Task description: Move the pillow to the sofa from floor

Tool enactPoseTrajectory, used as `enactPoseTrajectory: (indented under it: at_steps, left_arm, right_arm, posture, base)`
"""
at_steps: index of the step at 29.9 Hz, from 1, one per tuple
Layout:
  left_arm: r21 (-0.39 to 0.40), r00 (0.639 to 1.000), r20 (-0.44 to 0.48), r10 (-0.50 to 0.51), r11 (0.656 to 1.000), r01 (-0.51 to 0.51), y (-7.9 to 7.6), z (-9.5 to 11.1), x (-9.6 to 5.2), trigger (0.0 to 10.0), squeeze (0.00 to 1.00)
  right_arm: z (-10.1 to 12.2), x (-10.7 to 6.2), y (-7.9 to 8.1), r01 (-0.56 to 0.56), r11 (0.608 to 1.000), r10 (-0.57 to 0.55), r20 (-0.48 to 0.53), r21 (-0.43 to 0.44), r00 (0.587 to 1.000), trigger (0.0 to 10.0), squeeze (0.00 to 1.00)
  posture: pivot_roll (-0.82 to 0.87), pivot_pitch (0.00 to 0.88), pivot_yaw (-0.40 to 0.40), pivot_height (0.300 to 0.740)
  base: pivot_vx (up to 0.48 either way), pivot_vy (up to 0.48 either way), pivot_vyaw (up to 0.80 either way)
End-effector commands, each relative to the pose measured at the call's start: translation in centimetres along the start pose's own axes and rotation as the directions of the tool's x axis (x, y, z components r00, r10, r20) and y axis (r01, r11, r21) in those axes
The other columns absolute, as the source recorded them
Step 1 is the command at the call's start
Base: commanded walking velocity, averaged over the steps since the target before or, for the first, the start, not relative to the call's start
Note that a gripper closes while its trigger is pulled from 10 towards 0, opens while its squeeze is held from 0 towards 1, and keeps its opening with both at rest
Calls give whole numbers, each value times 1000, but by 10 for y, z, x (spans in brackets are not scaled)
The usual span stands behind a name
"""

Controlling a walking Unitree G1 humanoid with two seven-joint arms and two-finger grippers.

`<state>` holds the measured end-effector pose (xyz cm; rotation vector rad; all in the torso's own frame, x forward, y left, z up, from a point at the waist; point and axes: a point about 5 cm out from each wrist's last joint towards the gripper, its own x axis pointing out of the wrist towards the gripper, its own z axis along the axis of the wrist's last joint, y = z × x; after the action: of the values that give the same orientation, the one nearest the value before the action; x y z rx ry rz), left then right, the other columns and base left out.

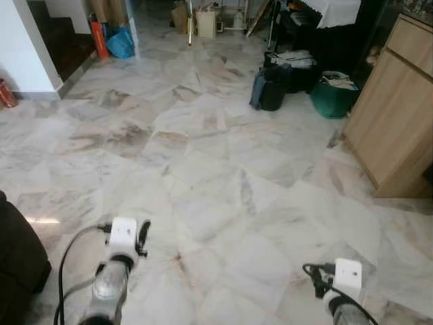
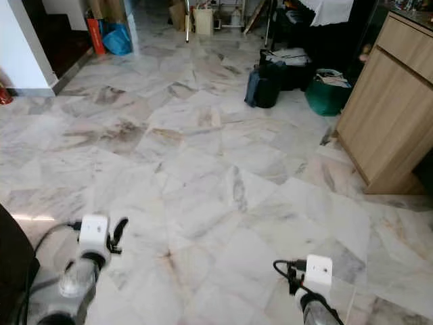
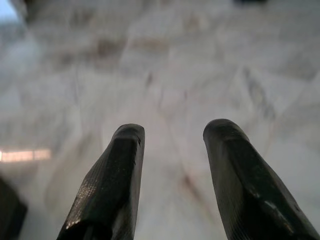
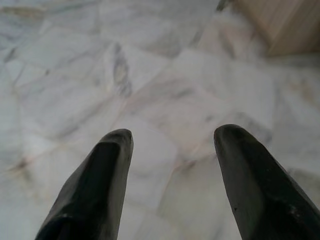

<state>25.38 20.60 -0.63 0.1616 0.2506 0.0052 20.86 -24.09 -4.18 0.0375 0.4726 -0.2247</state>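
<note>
Across the left eye view spreads a marble floor (image 1: pixel 223 169) of grey and white slabs. At the far right stands a light wooden cabinet (image 1: pixel 399 108). Near its far corner sit a green basket (image 1: pixel 333 95) and a dark bag (image 1: pixel 270 87), close together. Far off on the left, a blue bag (image 1: pixel 120 42) leans beside an orange object (image 1: pixel 99 37) against a white wall (image 1: pixel 24 47). A dark upholstered edge (image 1: pixel 17 264), possibly the sofa, shows at the lower left. The left arm (image 1: pixel 115 271) and the right arm (image 1: pixel 345 291) reach forward low over the floor, each with a white wrist block and black cable. No pillow can be picked out on the floor here.

The right eye view repeats the scene, with the same cabinet, basket and bags.

In the left wrist view, the left gripper (image 3: pixel 172 135) hangs above bare marble, its two black fingers (image 3: pixel 115 185) apart with nothing between them.

In the right wrist view, the right gripper (image 4: pixel 172 137) likewise hovers over marble, jaws apart and empty, with a corner of the wooden cabinet ahead.
</note>
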Motion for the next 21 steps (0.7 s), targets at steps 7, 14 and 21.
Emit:
enactPoseTrajectory:
  at_steps: [7,14,21]
  left_arm:
    - [-8,998,54,11,1000,-11,6,-3,-14,10000,0]
    - [-21,999,22,27,999,-27,4,-16,-27,10000,0]
    - [-22,1000,0,25,999,-25,5,-22,-35,10000,0]
  right_arm:
    - [-9,-28,-8,44,999,-48,167,23,985,10000,0]
    - [-24,-46,-8,62,998,-65,154,22,986,10000,0]
    - [-31,-50,-6,67,998,-68,113,14,991,10000,0]
  posture:
    - [32,0,-56,740]
    - [29,0,-65,740]
    - [48,0,-69,740]
  base:
    - [0,0,0]
    - [0,0,0]
    - [0,0,0]
